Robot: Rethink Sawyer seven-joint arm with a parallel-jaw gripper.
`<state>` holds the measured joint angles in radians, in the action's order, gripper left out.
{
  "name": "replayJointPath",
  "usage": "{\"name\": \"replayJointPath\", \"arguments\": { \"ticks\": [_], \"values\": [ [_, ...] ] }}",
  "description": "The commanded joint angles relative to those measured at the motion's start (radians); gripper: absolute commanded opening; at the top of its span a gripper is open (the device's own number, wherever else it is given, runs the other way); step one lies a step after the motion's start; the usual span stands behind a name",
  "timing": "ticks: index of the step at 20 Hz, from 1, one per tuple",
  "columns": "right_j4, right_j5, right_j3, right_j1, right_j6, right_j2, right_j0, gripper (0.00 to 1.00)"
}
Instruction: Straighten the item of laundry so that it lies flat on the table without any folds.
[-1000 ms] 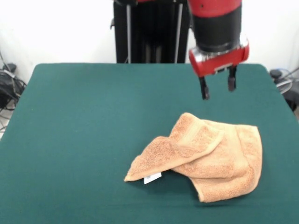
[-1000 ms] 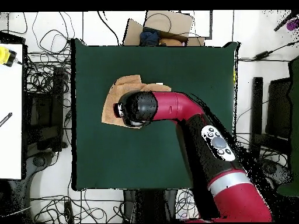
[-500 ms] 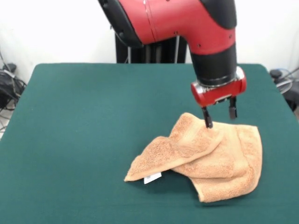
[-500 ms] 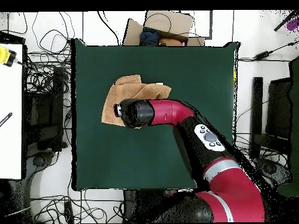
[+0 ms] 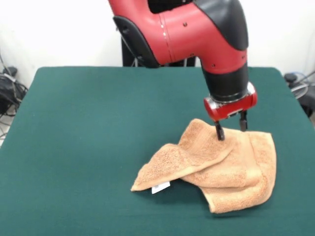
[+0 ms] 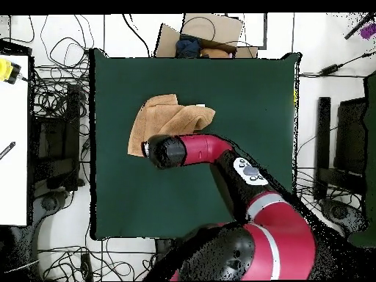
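The item of laundry, an orange-tan towel (image 5: 216,164), lies crumpled on the green table (image 5: 88,128), right of centre. One corner is folded over into a point toward the left, with a small white tag (image 5: 160,187) under it. My gripper (image 5: 230,129) stands open at the towel's far edge, one fingertip (image 5: 219,133) just over the upper fold and the other by the edge behind. Seen from overhead, the towel (image 6: 158,117) shows above the arm's wrist (image 6: 165,151), which hides the fingers.
The table (image 6: 242,95) has wide bare felt around the towel. A cardboard box (image 6: 202,33) sits beyond one table edge, a white bench (image 6: 13,132) stands to one side, and cables lie all round on the floor.
The arm has come down from well above the table. The open fingers now reach the towel's far edge. The towel has not moved.
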<state>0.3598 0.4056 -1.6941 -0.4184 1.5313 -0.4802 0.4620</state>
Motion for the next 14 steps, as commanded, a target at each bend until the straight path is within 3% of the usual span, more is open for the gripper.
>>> {"name": "replayJointPath", "arguments": {
  "ticks": [1,5,14],
  "values": [
    [0.07,-0.143,-0.009,0.042,0.145,0.075,-0.068,1.0],
    [0.073,-0.192,-0.008,0.053,0.166,0.107,-0.1,1.0],
    [0.024,-0.344,-0.045,-0.009,0.263,0.289,-0.273,1.0]
  ]
}}
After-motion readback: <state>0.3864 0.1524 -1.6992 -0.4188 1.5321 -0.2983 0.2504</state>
